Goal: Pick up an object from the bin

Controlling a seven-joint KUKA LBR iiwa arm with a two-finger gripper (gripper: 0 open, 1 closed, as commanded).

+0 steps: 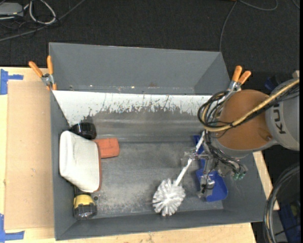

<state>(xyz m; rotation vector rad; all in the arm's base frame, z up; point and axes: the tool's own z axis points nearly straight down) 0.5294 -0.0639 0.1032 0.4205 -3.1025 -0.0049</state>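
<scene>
— Over at the right end of the bin (141, 70), is that your pincer down among the things?

— Yes. My pincer (207, 182) hangs low near the front right corner, directly above a blue thing (217, 191) that lies along the right wall. My orange cover (242, 128) and a loop of cables (212, 113) sit above it and hide the far part of that blue thing.

— Is it open or closed?

— I cannot tell. From this angle the metal parts at the tip run together against the blue. I also cannot tell whether it touches the blue thing or only hovers just over it.

— What lies closest?

— A white brush (168, 196). Its round bristly head rests on the bin floor just left of my pincer. Its thin white handle slants up and to the right, ending close beside my wrist.

— And the rest?

— Well apart, at the left end. A white container (80, 161) with rounded corners lies flat there. A small black thing (84, 130) touches its far corner, and a reddish-orange block (109, 148) sits just beside its right edge. A yellow-and-black tape measure (83, 205) lies in the front left corner, right by the container's near end.
</scene>
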